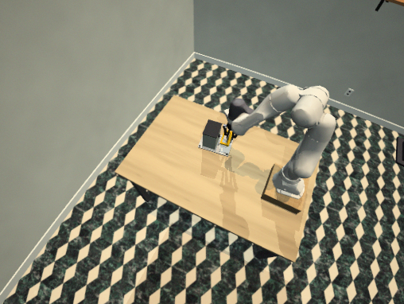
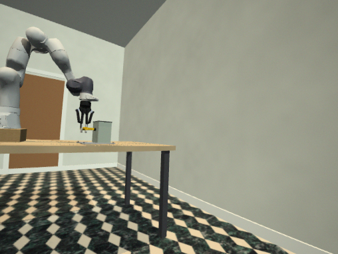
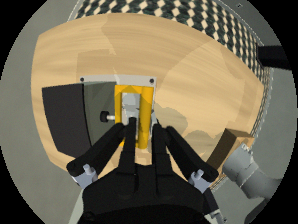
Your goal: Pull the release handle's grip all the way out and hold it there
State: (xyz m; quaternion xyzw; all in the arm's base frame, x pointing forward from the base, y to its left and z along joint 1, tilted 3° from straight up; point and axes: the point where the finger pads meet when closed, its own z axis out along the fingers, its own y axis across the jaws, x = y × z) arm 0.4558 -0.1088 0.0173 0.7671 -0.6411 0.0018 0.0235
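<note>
The yellow handle (image 3: pixel 135 117) sits at the middle of the wrist view, just right of its grey box (image 3: pixel 68 123) — the claw (image 3: pixel 141 133) reaches in from below and pinches its bar. Both stand on the wooden worktop (image 1: pixel 171 167), upper centre in the top view.

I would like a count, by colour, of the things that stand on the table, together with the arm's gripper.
Yellow: 1, the release handle's grip
Grey: 1, the housing
White: 1, the base plate
Brown: 1, the wooden block under the arm
Black: 1, the gripper, shut on the grip
Total: 5
</note>
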